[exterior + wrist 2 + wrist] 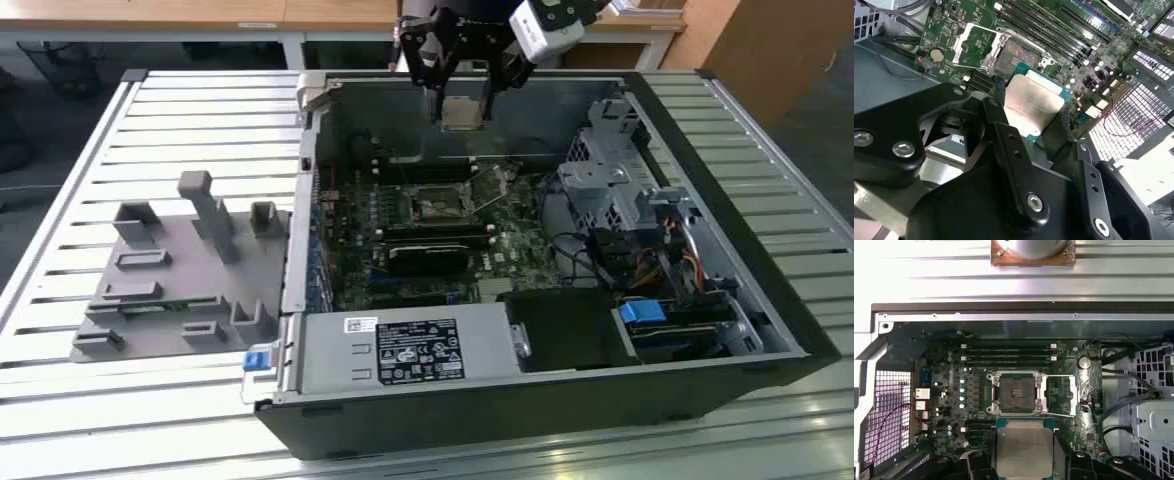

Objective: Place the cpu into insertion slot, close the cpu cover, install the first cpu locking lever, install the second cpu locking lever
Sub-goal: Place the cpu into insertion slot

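My gripper (461, 108) hangs above the open computer case, shut on the cpu (461, 113), a flat square chip with a silvery-beige face. In both wrist views the cpu (1031, 105) (1024, 447) sits between the black fingers (998, 90) (1060, 450), held by two opposite edges. The insertion slot (1015, 391) (1020, 52) (434, 205) lies open on the green board below, its dark centre bare. The cpu cover (1061, 395) (974, 45) is swung back beside the slot. A thin locking lever (1061, 415) stands loose by the slot's edge.
Black memory slots (1009, 354) run along one side of the socket. A metal drive cage (607, 185) with cables and a power supply (400, 350) fill the case. On the slatted table at the exterior view's left stands a grey fixture (187, 270).
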Action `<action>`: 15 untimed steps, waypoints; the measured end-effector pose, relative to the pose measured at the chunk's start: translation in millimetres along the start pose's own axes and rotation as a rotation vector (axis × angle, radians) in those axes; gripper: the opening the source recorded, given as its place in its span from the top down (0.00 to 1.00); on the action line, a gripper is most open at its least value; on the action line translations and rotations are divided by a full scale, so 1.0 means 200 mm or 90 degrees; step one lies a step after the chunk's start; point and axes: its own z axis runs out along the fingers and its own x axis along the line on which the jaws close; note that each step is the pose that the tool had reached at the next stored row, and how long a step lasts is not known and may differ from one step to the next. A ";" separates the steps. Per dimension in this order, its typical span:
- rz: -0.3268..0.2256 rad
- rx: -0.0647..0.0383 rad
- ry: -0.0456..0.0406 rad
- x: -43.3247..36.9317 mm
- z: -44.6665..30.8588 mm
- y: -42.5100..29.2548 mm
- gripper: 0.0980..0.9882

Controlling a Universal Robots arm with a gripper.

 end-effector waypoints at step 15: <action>0.022 0.000 -0.0019 0.000 0.002 0.000 0.50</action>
